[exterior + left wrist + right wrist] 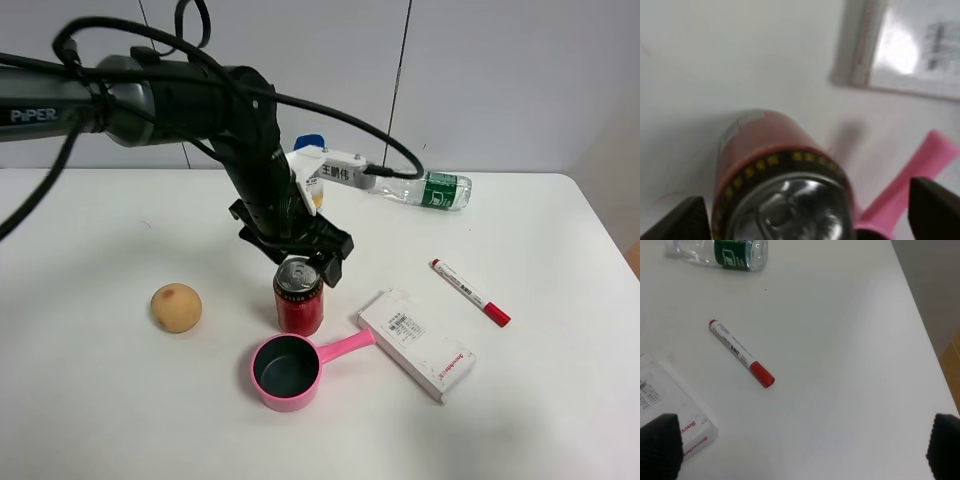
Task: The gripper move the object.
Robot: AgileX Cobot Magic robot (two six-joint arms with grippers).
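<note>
The red soda can with its silver top stands upright on the white table, just behind the pink pan. My left gripper hangs right over the can's top, pointing down, with its black fingers spread to either side. In the left wrist view the can fills the space between the two fingertips, which stand apart from it. My right gripper is open and empty over bare table; its arm does not show in the exterior high view.
A round tan fruit lies left of the can. A pink pan sits in front of it, a white box to its right, then a red-capped marker. A clear bottle lies at the back.
</note>
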